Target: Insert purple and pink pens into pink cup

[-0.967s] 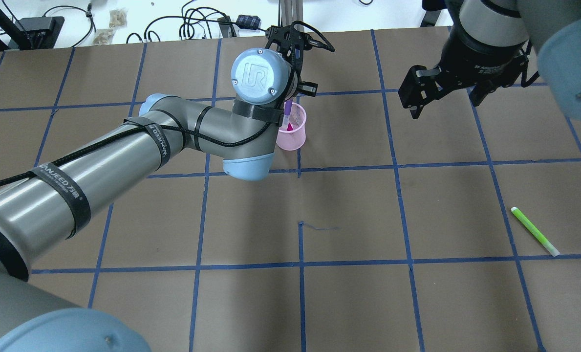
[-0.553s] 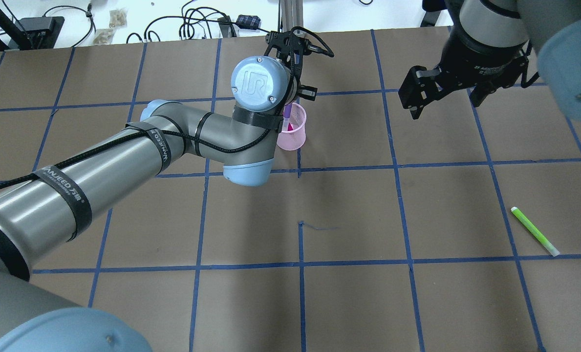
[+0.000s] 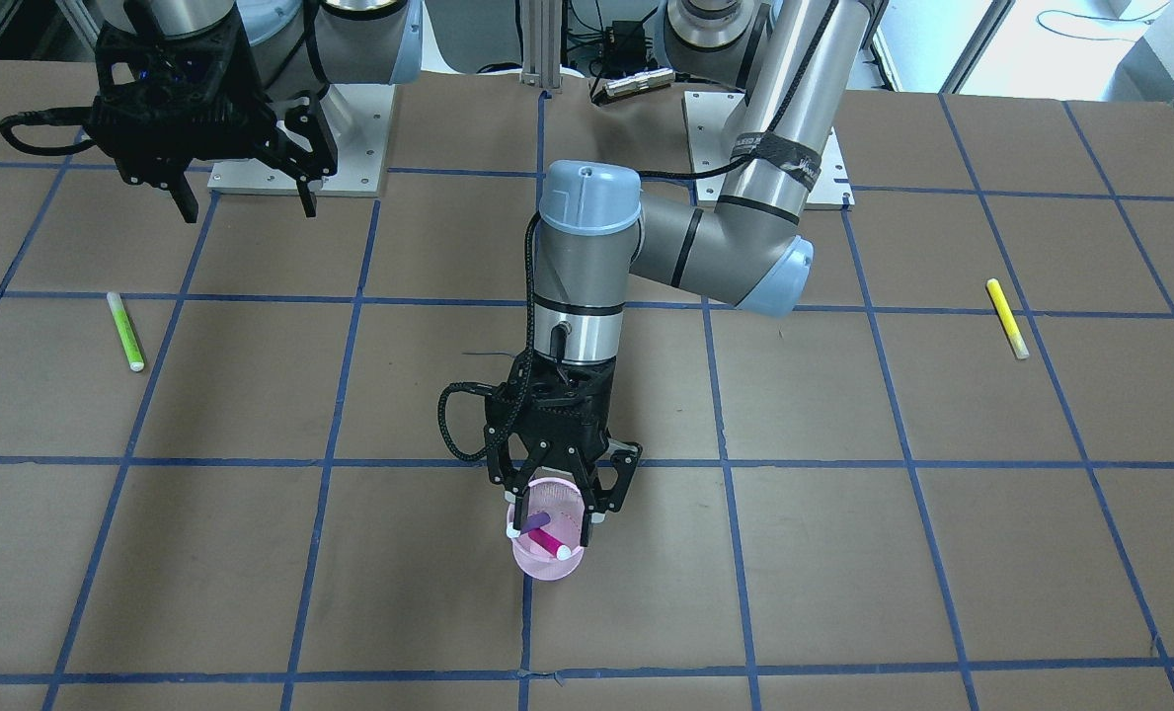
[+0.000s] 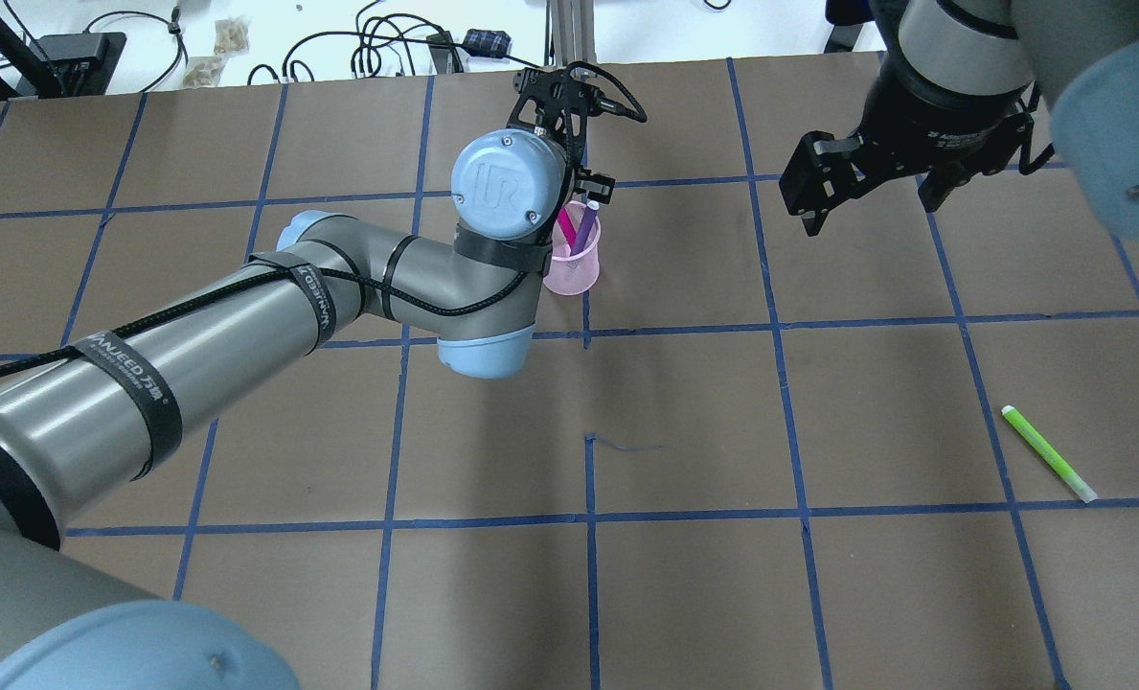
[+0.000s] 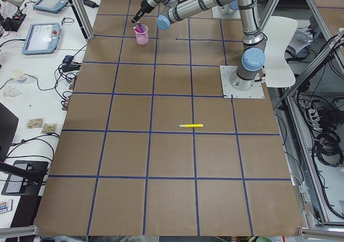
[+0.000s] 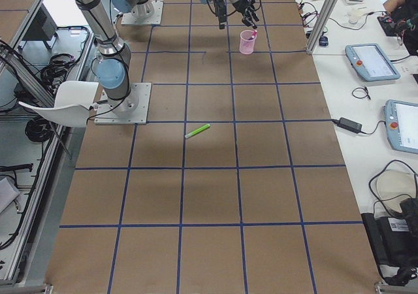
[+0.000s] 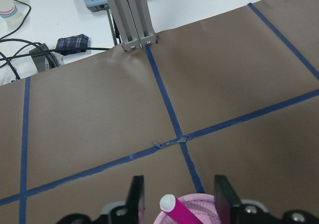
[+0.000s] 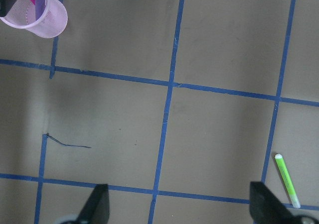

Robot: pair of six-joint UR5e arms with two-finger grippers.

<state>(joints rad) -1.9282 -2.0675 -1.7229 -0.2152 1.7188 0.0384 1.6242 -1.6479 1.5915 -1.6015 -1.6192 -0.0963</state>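
The pink mesh cup [image 4: 574, 271] stands upright on the brown table and also shows in the front view [image 3: 545, 565]. A purple pen [image 4: 585, 230] and a pink pen [image 4: 564, 226] both lean inside it. My left gripper [image 3: 551, 531] hangs just above the cup, open, its fingers [image 7: 135, 194] on either side of the rim and touching neither pen. The pink pen's cap [image 7: 168, 202] shows between them in the left wrist view. My right gripper [image 3: 243, 202] is open and empty, held high, far from the cup.
A green pen [image 4: 1048, 452] lies on the table on my right side and also shows in the right wrist view [image 8: 287, 180]. A yellow pen [image 3: 1007, 318] lies on my left side. Cables and a metal post [image 7: 128, 15] stand beyond the table's far edge.
The purple pen stood upright in the left gripper over the cup; now it leans free inside the cup beside the pink pen. The left wrist has shifted slightly. The right arm has not moved.
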